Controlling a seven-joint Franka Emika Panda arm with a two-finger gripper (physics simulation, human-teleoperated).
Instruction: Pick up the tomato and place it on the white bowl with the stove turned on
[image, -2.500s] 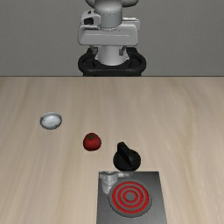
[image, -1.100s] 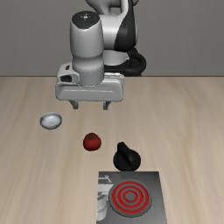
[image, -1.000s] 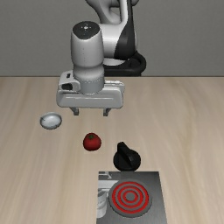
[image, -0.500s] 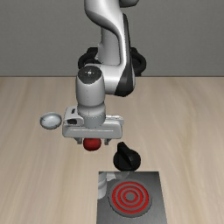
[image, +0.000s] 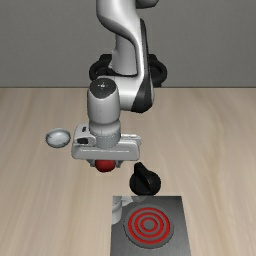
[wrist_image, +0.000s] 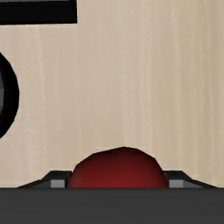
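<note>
The red round tomato (image: 103, 166) sits on the light wooden desk (image: 210, 130), a little left of the frame's centre in the exterior view. It is largely covered from above by the end of the white and grey robot arm (image: 105, 105). In the wrist view the jaws are gripping it, with a grey fingertip pad (wrist_image: 59, 180) against each flank of the tomato. The small white bowl (image: 59, 138) lies at centre left, near the arm's end but apart from it. To the lower right of the tomato stands a black rounded stove knob. Below that, at bottom centre, the flat dark stove plate (image: 172, 208) shows bright red rings.
</note>
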